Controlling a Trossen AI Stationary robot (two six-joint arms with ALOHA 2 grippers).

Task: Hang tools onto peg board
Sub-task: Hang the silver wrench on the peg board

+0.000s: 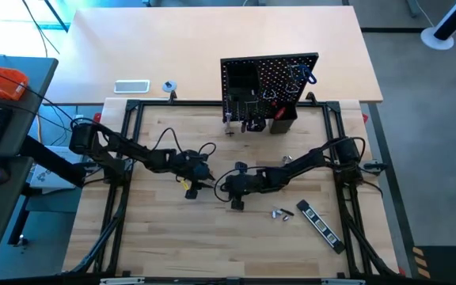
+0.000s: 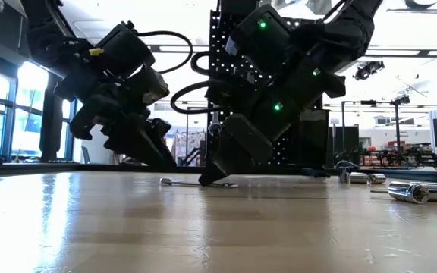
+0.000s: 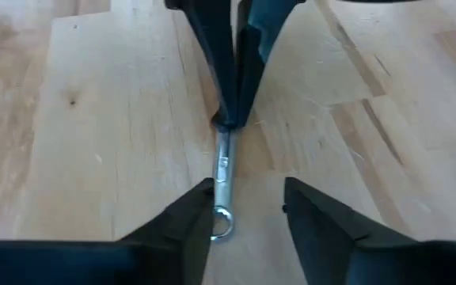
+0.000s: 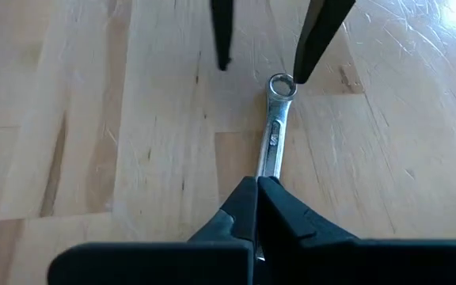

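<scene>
You have a slim silver wrench lying flat on the pale wood-grain table, pinched near the middle by the right gripper, whose dark fingers are pressed together on its shank. Its ring end sits between the parted fingers of the left gripper, beside one tip. Stamped marks on the shank are unreadable. The black perforated peg board stands well beyond both claws

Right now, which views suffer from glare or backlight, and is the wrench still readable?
Low view: bright windows behind turn both arms to silhouettes; the wrench is a thin sliver on the table. Right wrist view: glare at one corner, wrench sharp, right gripper shut on it. Left wrist view: softer, evenly lit; left gripper open.
</scene>
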